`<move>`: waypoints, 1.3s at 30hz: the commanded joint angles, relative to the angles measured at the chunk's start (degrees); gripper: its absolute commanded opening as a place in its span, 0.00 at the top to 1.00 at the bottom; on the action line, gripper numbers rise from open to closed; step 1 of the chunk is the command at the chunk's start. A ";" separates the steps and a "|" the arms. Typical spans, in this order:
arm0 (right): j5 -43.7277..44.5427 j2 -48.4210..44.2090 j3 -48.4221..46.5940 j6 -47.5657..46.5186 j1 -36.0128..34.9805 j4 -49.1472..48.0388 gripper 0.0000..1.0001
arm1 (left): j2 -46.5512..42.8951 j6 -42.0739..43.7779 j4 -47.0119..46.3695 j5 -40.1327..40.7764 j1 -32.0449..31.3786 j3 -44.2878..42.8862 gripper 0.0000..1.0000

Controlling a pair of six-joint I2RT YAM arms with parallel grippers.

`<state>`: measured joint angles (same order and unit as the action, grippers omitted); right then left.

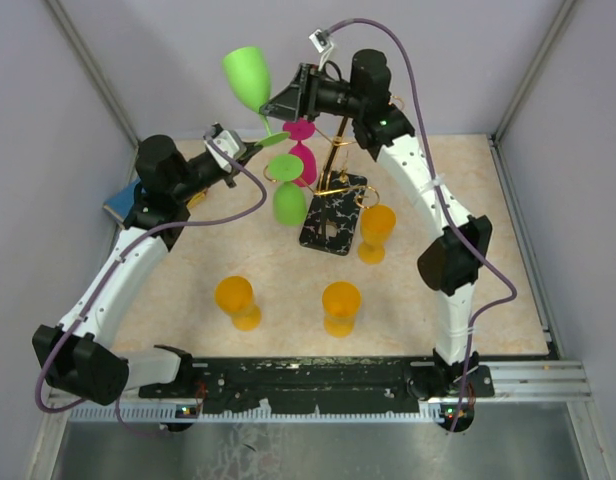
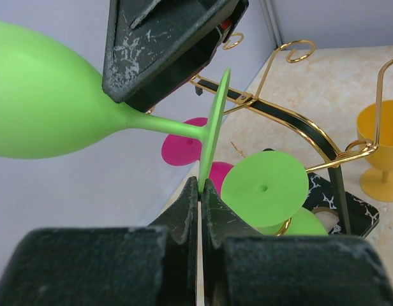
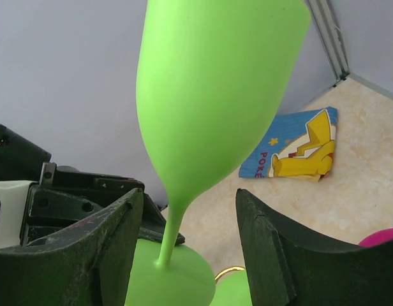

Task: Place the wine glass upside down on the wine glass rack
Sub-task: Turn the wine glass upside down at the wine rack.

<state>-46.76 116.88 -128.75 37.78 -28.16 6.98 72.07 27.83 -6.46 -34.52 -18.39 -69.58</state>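
Note:
A bright green wine glass (image 1: pixel 248 72) is held in the air to the left of the wine glass rack (image 1: pixel 337 165), bowl up and leaning left. My left gripper (image 2: pixel 201 186) is shut on the rim of its round foot (image 2: pixel 214 127); in the top view the left gripper (image 1: pixel 256 148) sits just below the stem. My right gripper (image 3: pixel 190 248) is open, with a finger on each side of the stem (image 3: pixel 173 223) and a gap on both sides. A second green glass (image 1: pixel 289 195) and a pink one (image 1: pixel 303 150) hang upside down on the rack.
The rack's black marbled base (image 1: pixel 333 215) stands mid-table. Three orange glasses stand upright at front left (image 1: pixel 235 300), front centre (image 1: pixel 340 305) and right of the base (image 1: pixel 376 232). A blue and yellow booklet (image 3: pixel 298 146) lies by the left wall.

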 commanded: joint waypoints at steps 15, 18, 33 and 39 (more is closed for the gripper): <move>-1.89 -0.77 1.00 0.63 -1.97 -2.73 0.78 | 1.49 -2.18 -5.41 -3.83 -0.24 -0.95 0.99; -1.82 -0.82 1.10 0.52 -1.98 -2.98 0.86 | 1.17 -2.08 -5.33 -3.25 -0.24 -0.65 0.91; 0.25 -1.36 -0.25 0.89 3.17 3.40 1.00 | -2.23 0.87 -0.85 0.75 -0.24 -0.80 0.29; -2.16 -4.43 -1.56 -4.15 7.50 12.62 1.00 | -2.68 3.85 2.02 5.03 -0.09 -2.99 0.27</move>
<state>-47.20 116.86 -127.50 37.58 -23.29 13.61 70.57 29.02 -6.87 -32.84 -18.39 -69.78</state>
